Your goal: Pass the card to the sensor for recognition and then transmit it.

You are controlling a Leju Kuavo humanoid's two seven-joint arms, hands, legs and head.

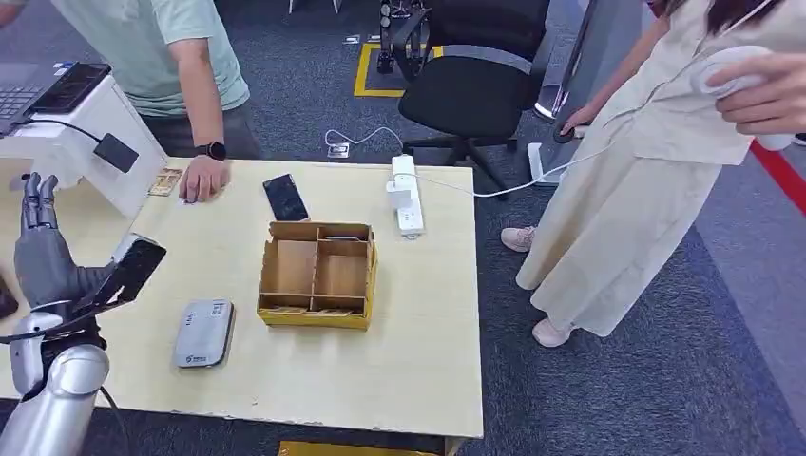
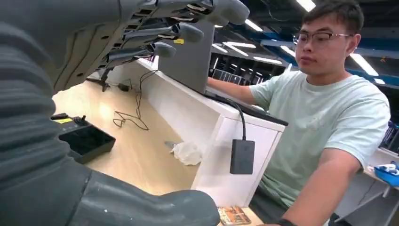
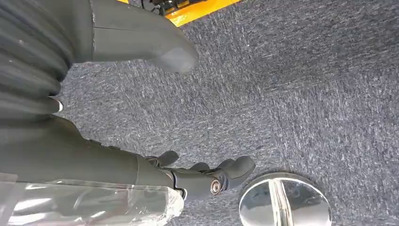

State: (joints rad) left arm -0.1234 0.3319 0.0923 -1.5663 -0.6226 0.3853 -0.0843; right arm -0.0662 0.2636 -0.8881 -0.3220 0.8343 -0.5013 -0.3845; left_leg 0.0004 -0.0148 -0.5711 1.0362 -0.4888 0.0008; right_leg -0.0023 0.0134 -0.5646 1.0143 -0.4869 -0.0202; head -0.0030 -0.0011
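Note:
My left hand (image 1: 40,249) is raised over the table's left edge with fingers (image 2: 155,33) spread upward and nothing in it. A small patterned card (image 1: 165,181) lies on the far left of the yellow table (image 1: 428,332), just beside a person's hand (image 1: 203,178) resting there; the card (image 2: 234,215) also appears in the left wrist view. The grey sensor box (image 1: 203,332) lies flat on the table to the right of my left hand. My right hand (image 3: 197,176) hangs over grey carpet, fingers apart and empty.
A cardboard divider box (image 1: 317,274) sits mid-table, with a black phone (image 1: 285,197) and a white power strip (image 1: 407,195) behind it. A white stand (image 1: 90,128) carries a laptop at back left. A second person (image 1: 627,161) stands to the right, an office chair (image 1: 470,81) behind.

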